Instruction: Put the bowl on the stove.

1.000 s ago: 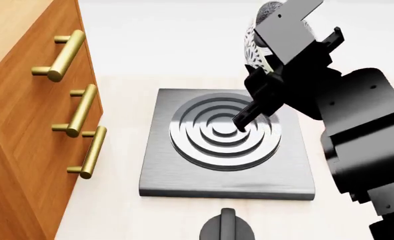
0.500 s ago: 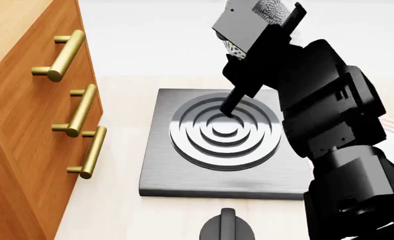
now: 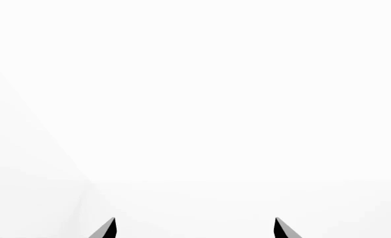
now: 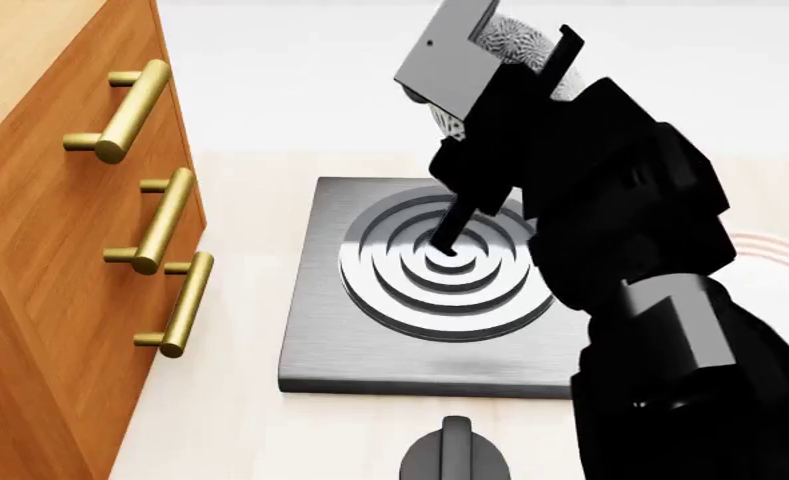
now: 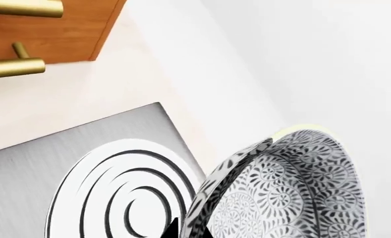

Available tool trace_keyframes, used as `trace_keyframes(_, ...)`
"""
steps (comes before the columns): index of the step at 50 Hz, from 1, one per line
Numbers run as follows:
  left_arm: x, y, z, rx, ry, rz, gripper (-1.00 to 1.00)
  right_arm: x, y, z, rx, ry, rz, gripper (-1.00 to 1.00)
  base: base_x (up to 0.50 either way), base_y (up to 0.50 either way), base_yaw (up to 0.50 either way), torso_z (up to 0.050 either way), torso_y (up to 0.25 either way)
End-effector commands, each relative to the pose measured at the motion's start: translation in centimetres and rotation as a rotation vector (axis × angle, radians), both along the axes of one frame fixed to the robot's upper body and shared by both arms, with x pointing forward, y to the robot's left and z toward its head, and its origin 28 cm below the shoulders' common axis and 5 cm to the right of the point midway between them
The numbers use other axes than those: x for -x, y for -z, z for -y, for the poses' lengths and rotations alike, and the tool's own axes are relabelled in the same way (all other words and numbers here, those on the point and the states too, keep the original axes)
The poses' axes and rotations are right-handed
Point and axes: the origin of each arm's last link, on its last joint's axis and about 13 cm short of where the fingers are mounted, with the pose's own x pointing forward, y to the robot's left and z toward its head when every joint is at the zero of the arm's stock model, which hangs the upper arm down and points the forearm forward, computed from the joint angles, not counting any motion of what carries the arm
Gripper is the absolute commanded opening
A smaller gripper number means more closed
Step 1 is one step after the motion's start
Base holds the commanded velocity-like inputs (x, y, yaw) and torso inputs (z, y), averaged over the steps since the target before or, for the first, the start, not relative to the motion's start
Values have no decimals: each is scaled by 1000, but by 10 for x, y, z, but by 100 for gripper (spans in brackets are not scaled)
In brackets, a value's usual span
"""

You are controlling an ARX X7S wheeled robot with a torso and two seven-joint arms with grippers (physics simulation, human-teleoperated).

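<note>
Since a second ago, your right gripper [image 4: 464,150] has swung left in the head view, carrying the bowl [image 4: 517,45] over the stove [image 4: 327,330]. The right wrist view shows its fingers pinching the bowl's rim, tilted above the burner rings. Your left gripper [image 3: 195,229] shows only two spread fingertips against white, holding nothing.

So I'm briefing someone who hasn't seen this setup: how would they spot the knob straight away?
Start at the wooden cabinet with brass handles, then go to the square grey stove beside it on the pale counter. The knob lies apart from the stove, just off its near edge. It is small, round and black with a raised grip bar, unlike the flat slab with its ringed burner.
</note>
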Motion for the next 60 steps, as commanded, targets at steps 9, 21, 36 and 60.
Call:
trace_keyframes(9,0,0,-1,-4,-3,21,100,1,5,-13,-55,4,-85,-100,0,0,0,0,0)
trace_keyframes(21,-2,1,-1,-1,-20,16,100,2,14,-16,-69,2,-117,-100,0,0,0,0,1)
trace_keyframes(36,-3,3,-2,14,-15,8,100,3,25,-17,-75,10,-153,-100,0,0,0,0,0)
trace_keyframes(60,-5,4,-3,21,-44,12,100,4,30,-17,-82,21,-176,-100,0,0,0,3,-69)
